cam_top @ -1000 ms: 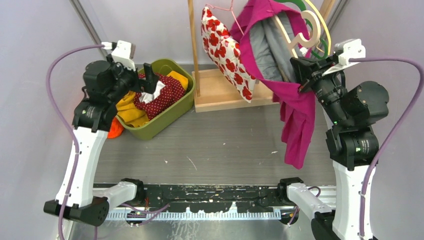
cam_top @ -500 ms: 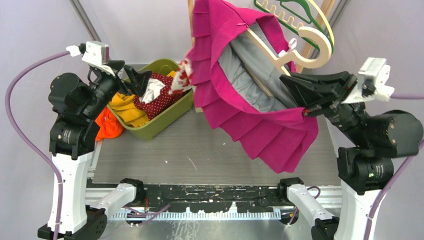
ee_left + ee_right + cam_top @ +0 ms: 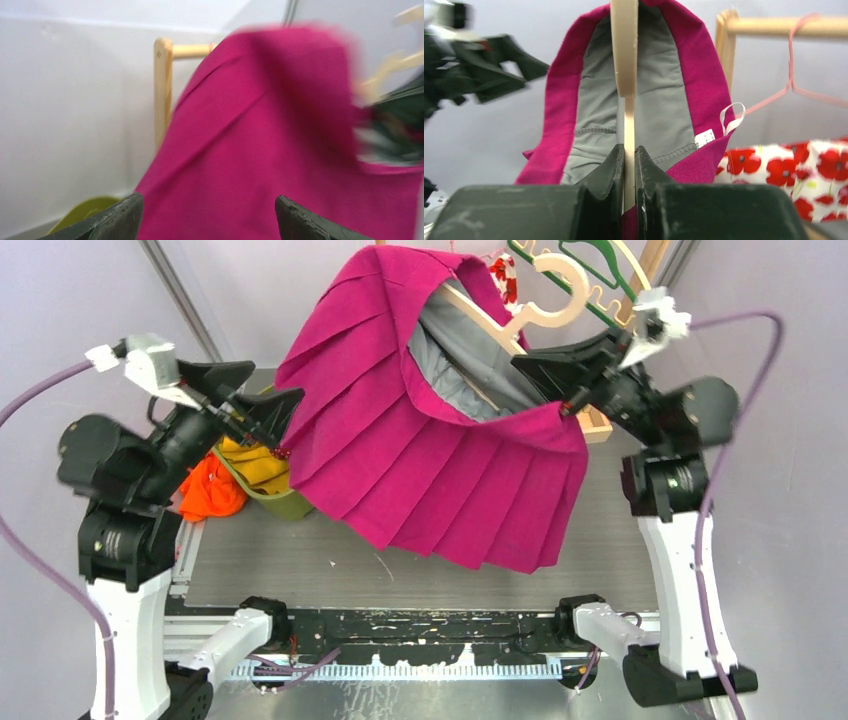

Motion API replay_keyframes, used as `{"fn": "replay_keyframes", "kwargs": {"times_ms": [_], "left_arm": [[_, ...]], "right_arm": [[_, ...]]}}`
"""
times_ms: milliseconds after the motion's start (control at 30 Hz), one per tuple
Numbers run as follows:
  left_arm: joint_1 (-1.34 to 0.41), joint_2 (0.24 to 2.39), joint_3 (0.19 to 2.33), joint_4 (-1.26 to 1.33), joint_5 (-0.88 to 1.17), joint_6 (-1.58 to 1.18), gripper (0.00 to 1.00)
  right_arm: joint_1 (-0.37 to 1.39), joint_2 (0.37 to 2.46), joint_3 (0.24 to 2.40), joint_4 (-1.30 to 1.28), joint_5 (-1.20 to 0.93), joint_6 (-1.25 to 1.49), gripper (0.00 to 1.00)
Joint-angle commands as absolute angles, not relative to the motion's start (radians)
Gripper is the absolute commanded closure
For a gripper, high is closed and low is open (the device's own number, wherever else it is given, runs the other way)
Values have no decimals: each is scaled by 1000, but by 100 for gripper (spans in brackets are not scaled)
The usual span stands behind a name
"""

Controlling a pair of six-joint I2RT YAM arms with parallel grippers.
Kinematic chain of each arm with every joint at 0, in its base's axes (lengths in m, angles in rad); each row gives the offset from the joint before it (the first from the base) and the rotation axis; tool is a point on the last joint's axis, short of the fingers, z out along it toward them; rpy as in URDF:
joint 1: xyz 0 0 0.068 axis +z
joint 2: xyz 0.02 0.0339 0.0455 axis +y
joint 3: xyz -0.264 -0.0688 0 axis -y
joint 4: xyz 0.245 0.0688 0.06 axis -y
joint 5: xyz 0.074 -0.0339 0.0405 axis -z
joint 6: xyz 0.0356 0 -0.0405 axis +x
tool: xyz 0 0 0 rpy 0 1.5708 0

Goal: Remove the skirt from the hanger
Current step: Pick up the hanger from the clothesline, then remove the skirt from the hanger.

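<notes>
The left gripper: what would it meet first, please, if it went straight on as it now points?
Most likely the pink skirt, which fills the view ahead of the open left gripper; depth is unclear.

A green bin held yellow cloth, orange cloth lay beside it; poppy-print fabric hung under a wooden rail.

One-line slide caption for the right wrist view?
Right gripper shut on the hanger, with the skirt looped around it and poppy-print fabric behind.
</notes>
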State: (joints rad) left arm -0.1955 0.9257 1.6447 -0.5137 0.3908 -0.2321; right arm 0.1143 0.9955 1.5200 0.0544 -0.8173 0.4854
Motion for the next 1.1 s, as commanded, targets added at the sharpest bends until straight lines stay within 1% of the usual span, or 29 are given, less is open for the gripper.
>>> {"fn": "replay_keyframes", "kwargs": {"times_ms": [0,67,200,467,700,1067], "left_arm": [[-199,846,1689,-370,468,-341,1],[-198,845,1682,-346,486,-373,1],[-199,908,1678,-315,520,-421,1],[-204,1059,1687,-303,530,-416,1],[-240,1126,1701,-402,452,-319,1],[-447,1186,1738,-559,214,-124,1]], "right_arm": [[141,1035,1490,138,-711,468,99],[184,1049,1474,124,-697,439,99],[344,1069,1491,-22,-597,278,99],[531,1115,1525,-123,-467,170,99],[568,1146,1544,-129,-429,155,99],[599,1184,1576,-124,-398,141,99]]}}
